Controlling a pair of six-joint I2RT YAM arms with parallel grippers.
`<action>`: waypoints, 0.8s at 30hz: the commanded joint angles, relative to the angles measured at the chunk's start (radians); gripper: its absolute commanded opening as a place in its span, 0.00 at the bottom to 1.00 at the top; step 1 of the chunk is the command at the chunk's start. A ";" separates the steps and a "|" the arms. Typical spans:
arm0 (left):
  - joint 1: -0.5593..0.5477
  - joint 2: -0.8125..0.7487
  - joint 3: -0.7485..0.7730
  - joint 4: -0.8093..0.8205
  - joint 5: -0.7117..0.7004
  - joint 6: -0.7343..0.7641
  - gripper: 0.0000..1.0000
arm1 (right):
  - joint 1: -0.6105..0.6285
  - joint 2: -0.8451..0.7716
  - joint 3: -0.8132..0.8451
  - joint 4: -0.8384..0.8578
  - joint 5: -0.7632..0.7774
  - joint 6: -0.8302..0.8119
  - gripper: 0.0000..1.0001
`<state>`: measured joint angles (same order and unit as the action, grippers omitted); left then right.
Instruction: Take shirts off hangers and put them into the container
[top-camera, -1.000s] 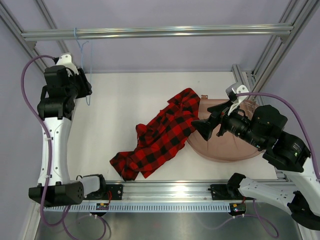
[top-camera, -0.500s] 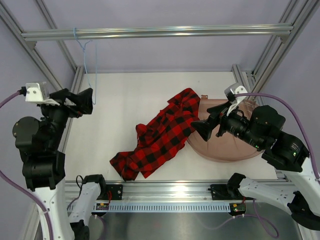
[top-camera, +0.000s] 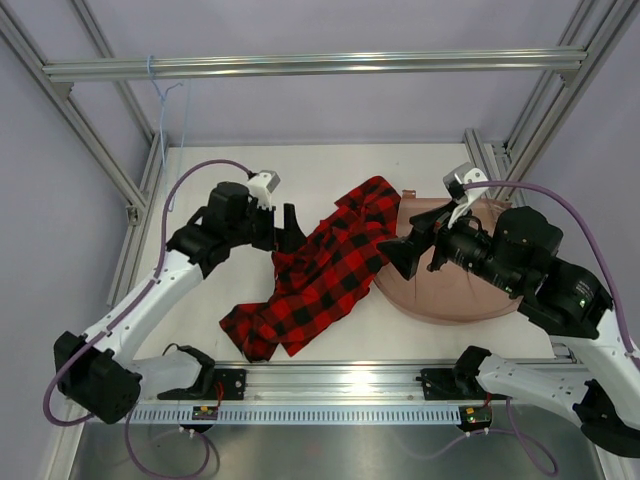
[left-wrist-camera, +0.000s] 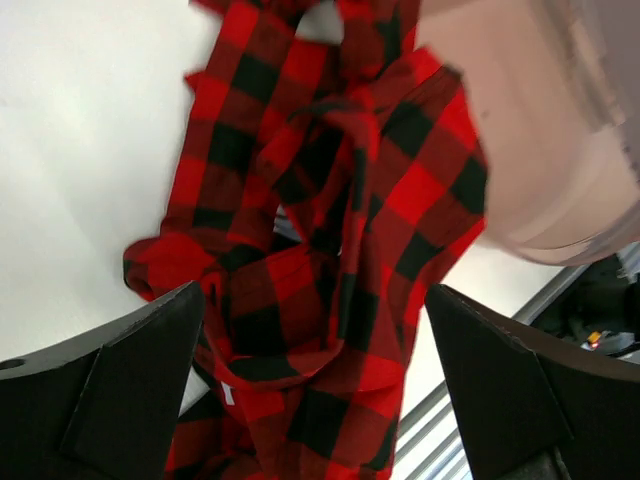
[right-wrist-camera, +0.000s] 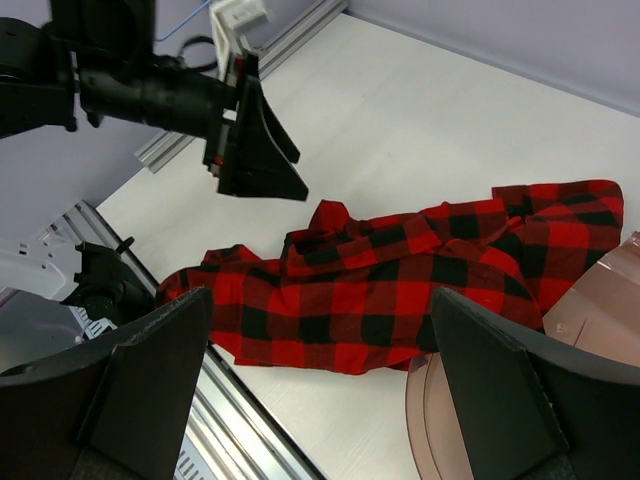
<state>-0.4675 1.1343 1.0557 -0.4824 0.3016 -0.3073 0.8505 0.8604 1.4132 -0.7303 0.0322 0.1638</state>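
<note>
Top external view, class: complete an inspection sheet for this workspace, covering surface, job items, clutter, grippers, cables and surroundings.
Surface: white table, no damage seen.
Job's things: tub at right; plaid shirt crumpled on the table, one end at the tub's rim, mostly outside; blue wire hanger hangs bare from the top bar.
Clutter: nothing seen.
Grippers: left gripper open over the shirt's left edge; right gripper open at the tub's left rim.
Cables: purple cables loop along both arms, off the shirt.
Surroundings: aluminium frame, lavender walls.
</note>
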 joint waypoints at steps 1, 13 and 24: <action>-0.045 0.041 0.000 0.068 -0.093 0.008 0.99 | 0.007 -0.015 -0.005 0.019 -0.015 0.006 1.00; -0.108 0.272 -0.066 0.237 -0.032 -0.010 0.99 | 0.007 -0.046 -0.045 0.014 0.009 0.003 0.99; -0.163 0.309 0.032 0.194 -0.087 -0.027 0.00 | 0.007 -0.083 -0.053 -0.011 0.061 0.003 1.00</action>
<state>-0.6140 1.4780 1.0065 -0.3058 0.2604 -0.3332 0.8505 0.7898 1.3571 -0.7326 0.0502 0.1646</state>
